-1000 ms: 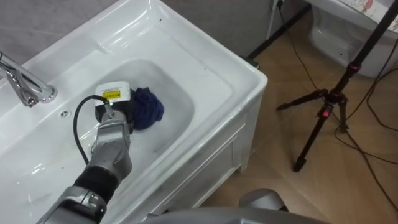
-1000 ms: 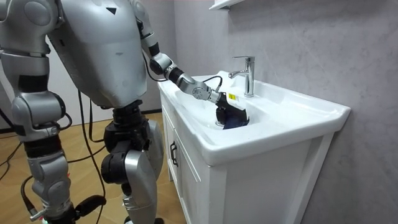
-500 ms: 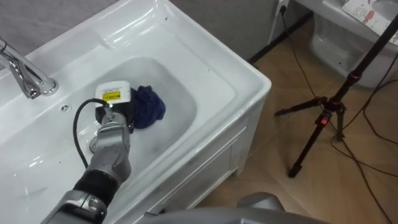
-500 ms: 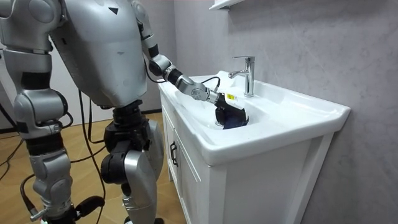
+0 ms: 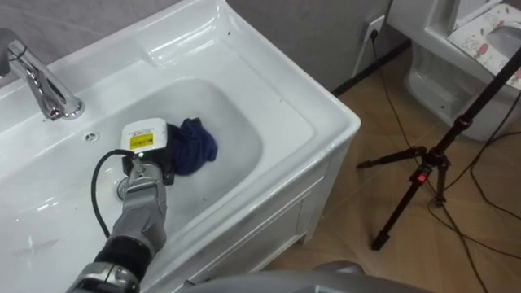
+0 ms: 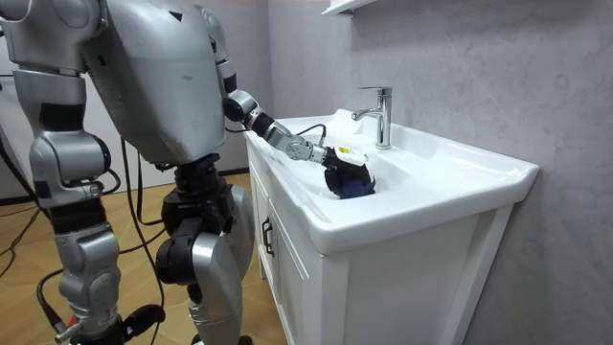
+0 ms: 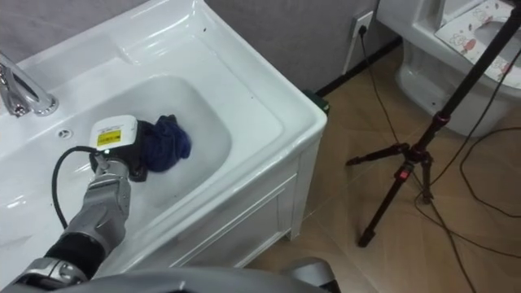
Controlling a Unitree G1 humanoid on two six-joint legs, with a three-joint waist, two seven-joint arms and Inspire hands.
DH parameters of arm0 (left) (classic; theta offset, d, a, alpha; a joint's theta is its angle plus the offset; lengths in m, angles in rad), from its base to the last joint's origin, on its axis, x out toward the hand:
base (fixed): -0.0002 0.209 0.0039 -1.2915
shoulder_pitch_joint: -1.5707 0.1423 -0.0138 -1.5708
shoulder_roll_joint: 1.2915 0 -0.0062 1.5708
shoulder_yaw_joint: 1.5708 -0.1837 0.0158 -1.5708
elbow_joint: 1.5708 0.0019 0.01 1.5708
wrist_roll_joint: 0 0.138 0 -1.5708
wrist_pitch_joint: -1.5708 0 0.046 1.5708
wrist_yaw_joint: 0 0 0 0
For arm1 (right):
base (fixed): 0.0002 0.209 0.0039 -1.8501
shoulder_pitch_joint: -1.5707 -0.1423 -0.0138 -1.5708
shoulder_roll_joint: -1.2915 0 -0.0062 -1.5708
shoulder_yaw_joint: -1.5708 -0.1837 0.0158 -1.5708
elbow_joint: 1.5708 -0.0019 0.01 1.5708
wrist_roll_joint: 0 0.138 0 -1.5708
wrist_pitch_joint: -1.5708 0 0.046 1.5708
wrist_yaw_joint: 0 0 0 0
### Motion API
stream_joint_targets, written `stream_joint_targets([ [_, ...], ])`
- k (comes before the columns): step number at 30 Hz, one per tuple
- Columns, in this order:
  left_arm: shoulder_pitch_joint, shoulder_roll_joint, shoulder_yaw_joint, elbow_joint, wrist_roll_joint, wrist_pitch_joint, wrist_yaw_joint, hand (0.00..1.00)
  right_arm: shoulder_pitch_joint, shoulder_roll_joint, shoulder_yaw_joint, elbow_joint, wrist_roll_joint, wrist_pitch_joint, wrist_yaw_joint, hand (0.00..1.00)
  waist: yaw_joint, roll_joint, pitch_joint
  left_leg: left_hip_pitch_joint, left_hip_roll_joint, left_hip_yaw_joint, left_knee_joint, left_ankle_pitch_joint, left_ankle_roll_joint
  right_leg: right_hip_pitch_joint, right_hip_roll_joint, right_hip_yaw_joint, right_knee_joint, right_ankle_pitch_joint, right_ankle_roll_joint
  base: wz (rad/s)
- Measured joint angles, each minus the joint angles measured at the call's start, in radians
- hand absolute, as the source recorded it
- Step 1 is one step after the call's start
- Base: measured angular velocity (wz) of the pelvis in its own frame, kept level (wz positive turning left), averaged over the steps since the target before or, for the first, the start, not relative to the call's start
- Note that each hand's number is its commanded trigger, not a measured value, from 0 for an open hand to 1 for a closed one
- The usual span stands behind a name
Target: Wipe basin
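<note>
Left eye view: basin [image 5: 269,77] holds blue cloth [image 5: 194,146], left hand [image 5: 148,165] touching.

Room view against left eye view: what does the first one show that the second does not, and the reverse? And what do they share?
Room view: the robot standing at the front of the white cabinet under the basin, its left arm reaching in, and a shelf high on the wall.
Left eye view: a black tripod on the wooden floor, loose cables and a wall socket.
Both: the basin, the faucet, the blue cloth in the bowl, and the left hand against it.
</note>
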Motion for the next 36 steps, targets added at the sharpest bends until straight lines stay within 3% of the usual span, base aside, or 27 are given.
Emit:
stream_joint_targets([
  [3, 0.007, 0.004, 0.037, 0.057, 0.01, -0.004, 0.044, 1.0, 0.007, 0.003, 0.0, -0.003, -0.004, 0.003, 0.001, 0.0, 0.019, -0.001, -0.0018, 0.009, 0.003, 0.0, 0.0, -0.002, -0.003, 0.006, 0.003, -0.001, 0.001, 0.001, -0.004, -0.03],
  [6, 0.054, 0.029, 0.059, 0.093, 0.069, -0.001, 0.122, 1.0, 0.005, 0.004, -0.003, -0.022, -0.039, 0.021, 0.005, 0.0, 0.041, -0.003, -0.0033, 0.01, 0.01, 0.001, 0.003, -0.004, -0.007, 0.005, 0.01, -0.001, 0.001, 0.006, -0.01, -0.06],
  [10, 0.082, 0.064, 0.082, 0.115, 0.099, 0.031, 0.135, 1.0, -0.005, 0.0, -0.011, -0.033, -0.034, 0.021, 0.012, 0.0, 0.06, -0.005, -0.0061, 0.013, 0.017, -0.01, 0.004, -0.002, -0.014, 0.013, 0.014, -0.015, 0.0, 0.004, -0.017, 0.06],
  [13, 0.082, 0.065, 0.095, 0.122, 0.107, 0.031, 0.13, 1.0, -0.016, -0.002, -0.01, -0.03, -0.036, 0.02, 0.012, 0.0, 0.079, -0.004, -0.0068, 0.024, 0.02, -0.015, 0.005, -0.004, -0.018, 0.027, 0.015, -0.024, -0.001, 0.001, -0.023, 0.01],
  [22, 0.086, 0.044, 0.099, 0.135, 0.107, 0.027, 0.14, 1.0, -0.046, -0.016, -0.033, -0.029, -0.038, 0.015, 0.009, 0.0, 0.105, 0.034, -0.0108, 0.022, 0.02, -0.027, 0.004, -0.004, -0.019, 0.031, 0.015, -0.032, -0.005, -0.001, -0.025, 0.02],
  [28, 0.109, 0.042, 0.173, 0.146, 0.106, 0.023, 0.139, 1.0, -0.039, -0.042, -0.044, -0.029, -0.035, -0.012, 0.008, 0.0, 0.148, 0.056, -0.0113, 0.027, 0.02, -0.043, 0.008, -0.002, -0.021, 0.043, 0.014, -0.035, -0.018, -0.006, -0.03, 0.03],
  [33, 0.116, 0.06, 0.231, 0.158, 0.098, -0.007, 0.143, 1.0, -0.056, -0.057, -0.071, -0.011, -0.027, -0.029, -0.004, 0.0, 0.162, 0.064, -0.0118, 0.014, 0.019, -0.079, 0.012, -0.002, -0.022, 0.042, 0.01, -0.059, -0.019, -0.009, -0.032, 0.15],
  [36, 0.117, 0.068, 0.261, 0.165, 0.065, -0.049, 0.144, 1.0, -0.07, -0.071, -0.072, 0.009, -0.017, -0.049, -0.004, 0.0, 0.183, 0.08, -0.0128, 0.003, 0.018, -0.098, 0.017, -0.001, -0.023, 0.039, 0.008, -0.078, -0.019, -0.011, -0.034, 0.13],
])
